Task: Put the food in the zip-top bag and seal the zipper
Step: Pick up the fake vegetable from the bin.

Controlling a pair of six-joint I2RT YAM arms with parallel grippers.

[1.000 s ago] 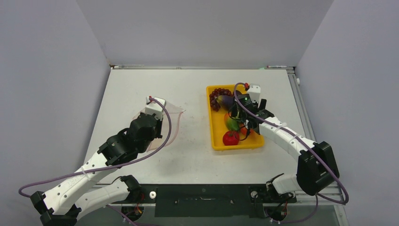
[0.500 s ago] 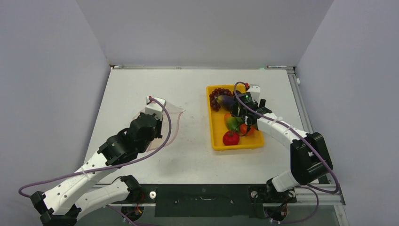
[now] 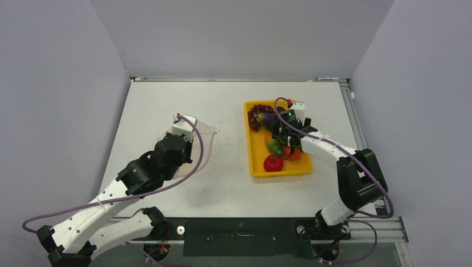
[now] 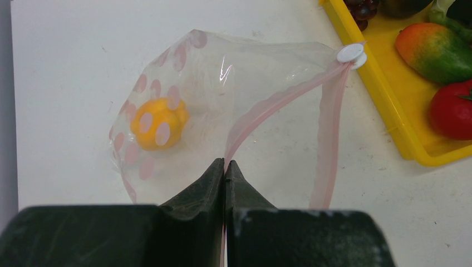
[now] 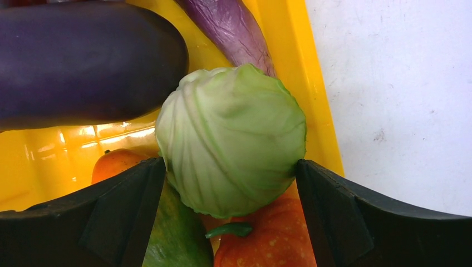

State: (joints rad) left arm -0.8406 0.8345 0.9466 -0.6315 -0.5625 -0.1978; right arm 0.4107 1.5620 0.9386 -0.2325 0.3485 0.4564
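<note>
On your left, the left gripper pinches the zip-top bag at its zipper, mouth facing right. On your right, the right gripper spreads around a green cabbage in the yellow tray.

The left pincer pinched the bag at its pink zipper, jaws pressed together. A yellow toy fruit lay inside. A yellow tray with a tomato sat on the bench.
</note>
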